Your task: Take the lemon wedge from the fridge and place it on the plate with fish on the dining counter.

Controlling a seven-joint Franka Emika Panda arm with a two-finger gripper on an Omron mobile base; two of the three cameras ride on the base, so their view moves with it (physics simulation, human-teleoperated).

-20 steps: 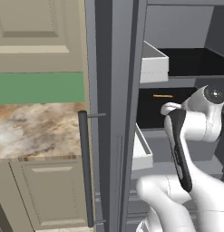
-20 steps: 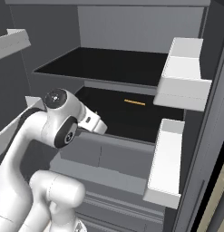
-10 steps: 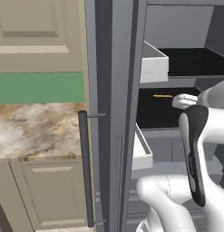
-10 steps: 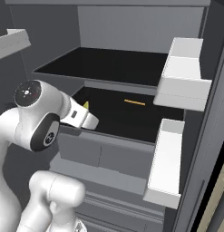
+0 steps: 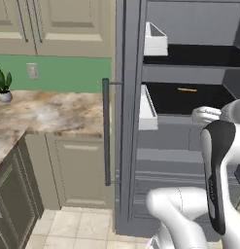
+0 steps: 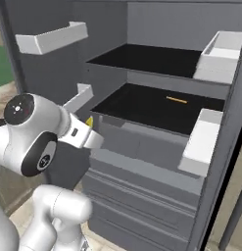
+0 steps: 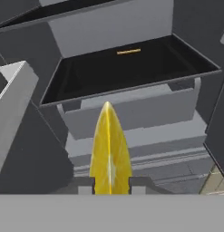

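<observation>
Your gripper [image 7: 110, 185] was clenched on the lemon wedge [image 7: 109, 152], just outside the fridge [image 6: 157, 147], in front of its shelves. Carry step underway; next you'd drive to the plate.

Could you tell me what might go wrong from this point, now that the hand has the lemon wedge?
The lemon wedge sits pinched by its wide end in the hand, most of it sticking out, so a fast swing might twist it loose. The arm is also close beside the open fridge and its white door bins, which it could clip while turning away.
</observation>
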